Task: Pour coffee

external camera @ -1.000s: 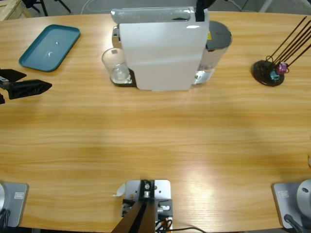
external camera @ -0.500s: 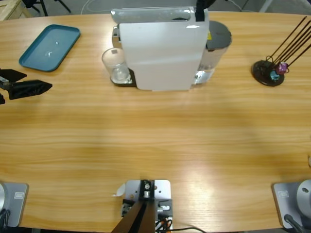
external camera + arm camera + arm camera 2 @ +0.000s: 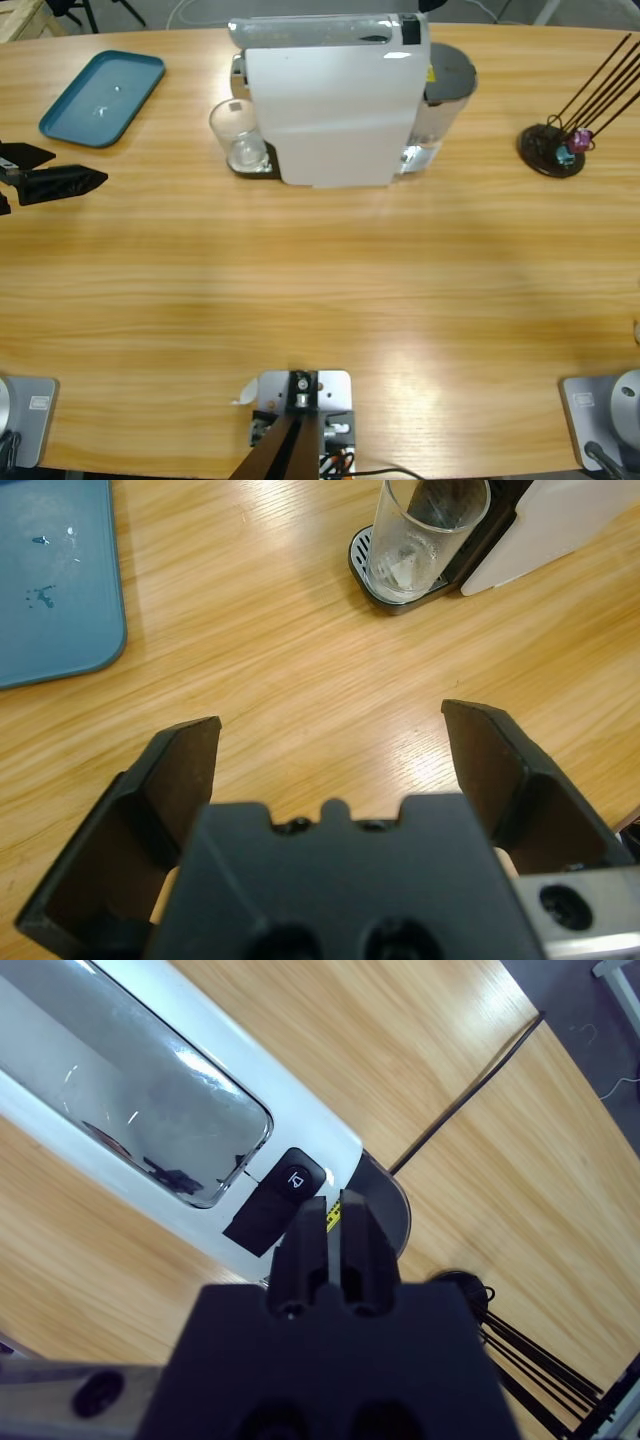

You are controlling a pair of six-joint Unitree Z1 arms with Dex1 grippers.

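The right gripper point(image 3: 328, 1222) has its jaws pressed together, empty, tips just above the black button point(image 3: 296, 1181) on the white coffee machine point(image 3: 330, 100). The left gripper point(image 3: 335, 750) waits with jaws spread wide over bare surface point(image 3: 320, 290), aimed toward the clear glass point(image 3: 425, 535), which stands upright, long axis vertical, mouth up, on the machine's drip tray point(image 3: 375, 580). No coffee is visible in it, so brewing seems barely begun; filling remains. A teal tray point(image 3: 102, 97) lies apart.
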